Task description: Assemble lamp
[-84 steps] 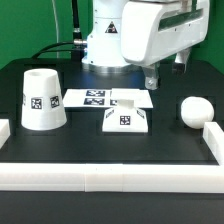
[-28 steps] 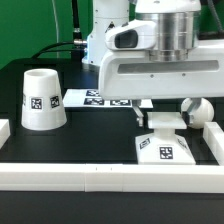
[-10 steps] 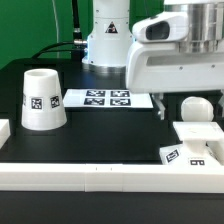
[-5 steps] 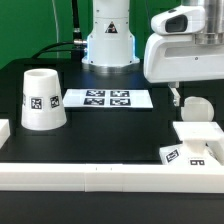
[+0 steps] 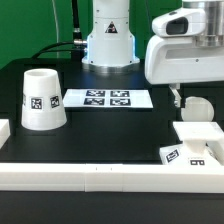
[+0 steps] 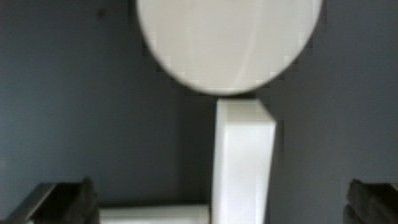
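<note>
**Black worktop (image 5: 100,135): hand (image 5: 176,97) open beside the bulb (image 5: 196,108)**

In the exterior view the bulb sits at about 4 o'clock from the hand, just beside it, and no contact shows. The base (image 5: 192,135) lies at 6 o'clock from the bulb. The shade (image 5: 42,98) stands upright, well apart at 9 o'clock. The wrist view shows the dark fingertips (image 6: 54,200) spread wide and gripping nothing; the bulb (image 6: 231,45) is not between them.

A plain green backdrop (image 5: 30,25) stands behind the black table (image 5: 100,135).
</note>
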### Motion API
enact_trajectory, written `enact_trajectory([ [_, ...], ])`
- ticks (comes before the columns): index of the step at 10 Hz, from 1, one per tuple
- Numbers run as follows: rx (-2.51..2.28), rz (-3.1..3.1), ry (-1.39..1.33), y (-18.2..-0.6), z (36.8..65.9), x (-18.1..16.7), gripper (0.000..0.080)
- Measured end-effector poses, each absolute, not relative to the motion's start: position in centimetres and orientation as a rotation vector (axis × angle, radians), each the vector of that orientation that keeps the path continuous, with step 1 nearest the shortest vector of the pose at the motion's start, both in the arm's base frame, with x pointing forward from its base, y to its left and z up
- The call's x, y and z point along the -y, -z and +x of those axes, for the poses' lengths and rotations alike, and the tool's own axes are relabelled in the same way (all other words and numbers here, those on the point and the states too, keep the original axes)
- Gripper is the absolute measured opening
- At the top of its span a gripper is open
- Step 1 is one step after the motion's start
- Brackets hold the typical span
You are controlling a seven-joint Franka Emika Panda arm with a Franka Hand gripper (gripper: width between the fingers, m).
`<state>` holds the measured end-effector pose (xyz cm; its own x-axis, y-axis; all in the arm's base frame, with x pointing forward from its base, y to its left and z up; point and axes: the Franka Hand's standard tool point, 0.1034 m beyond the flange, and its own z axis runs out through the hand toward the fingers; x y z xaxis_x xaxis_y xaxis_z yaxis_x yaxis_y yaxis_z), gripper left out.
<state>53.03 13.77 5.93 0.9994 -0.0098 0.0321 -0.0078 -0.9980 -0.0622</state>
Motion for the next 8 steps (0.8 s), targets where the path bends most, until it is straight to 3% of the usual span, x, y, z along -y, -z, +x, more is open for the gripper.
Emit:
enact_trajectory([
  [4, -0.008, -3.090, -0.056, -5.79, 52.48, -13.62, 0.0699],
  [8, -0.005, -3.076, -0.401, -5.10, 51.85, -14.01, 0.0699],
])
